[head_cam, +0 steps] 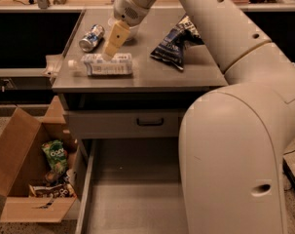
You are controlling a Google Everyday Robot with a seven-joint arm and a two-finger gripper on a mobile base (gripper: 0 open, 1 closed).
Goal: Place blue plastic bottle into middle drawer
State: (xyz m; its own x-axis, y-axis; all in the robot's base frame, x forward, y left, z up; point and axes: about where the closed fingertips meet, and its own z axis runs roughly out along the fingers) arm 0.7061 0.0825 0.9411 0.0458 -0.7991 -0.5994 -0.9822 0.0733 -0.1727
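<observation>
The blue plastic bottle [107,65] lies on its side on the cabinet top near the front left, its white cap pointing left. My gripper [108,56] hangs tilted over the bottle, with its tan tip at the bottle's upper edge near the middle; I cannot tell if it touches. The middle drawer [136,199] is pulled out below the cabinet, its flat grey floor bare. My large white arm covers the right side of the drawer.
A blue-and-silver can [91,37] lies behind the bottle. A dark chip bag [177,44] lies to the right on the top. A closed drawer front with a dark handle [150,122] is above the open drawer. A cardboard box [20,174] with snack bags stands on the floor at the left.
</observation>
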